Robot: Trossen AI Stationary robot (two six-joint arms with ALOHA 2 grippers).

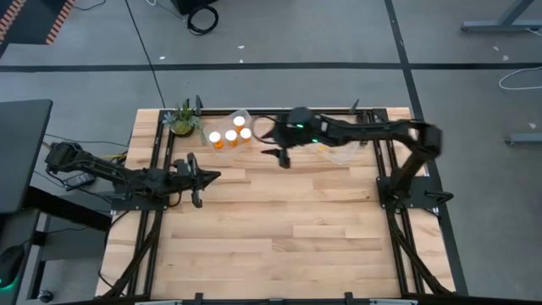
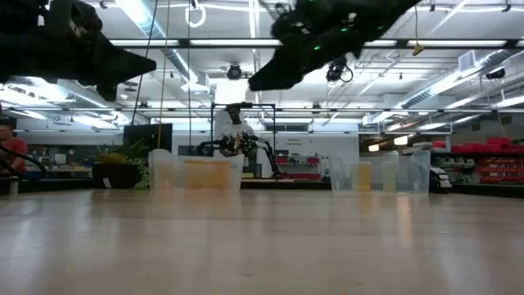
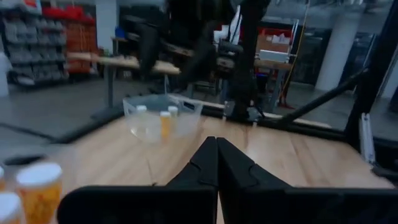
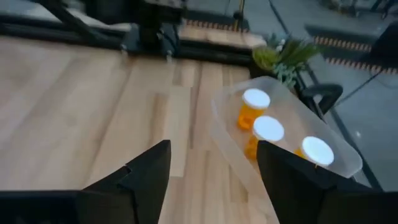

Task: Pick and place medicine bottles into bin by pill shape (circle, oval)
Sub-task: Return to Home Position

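Observation:
Four orange bottles with white caps (image 1: 230, 135) stand in a clear bin (image 1: 222, 119) at the far left; three of them also show in the right wrist view (image 4: 268, 132). A second clear bin (image 1: 343, 154) lies at the far right, partly under my right arm; the left wrist view shows bottles in this bin (image 3: 165, 121). My right gripper (image 1: 284, 157) hovers open and empty between the two bins, above the table, and shows open in its own wrist view (image 4: 211, 168). My left gripper (image 1: 203, 176) is shut and empty, raised over the left part of the table; its own wrist view (image 3: 216, 163) also shows it.
A small potted plant (image 1: 181, 119) stands at the far left corner beside the left bin. Black frame rails (image 1: 157, 161) run along the table's left and right sides. Bare wood (image 1: 288, 229) fills the middle and near part of the table.

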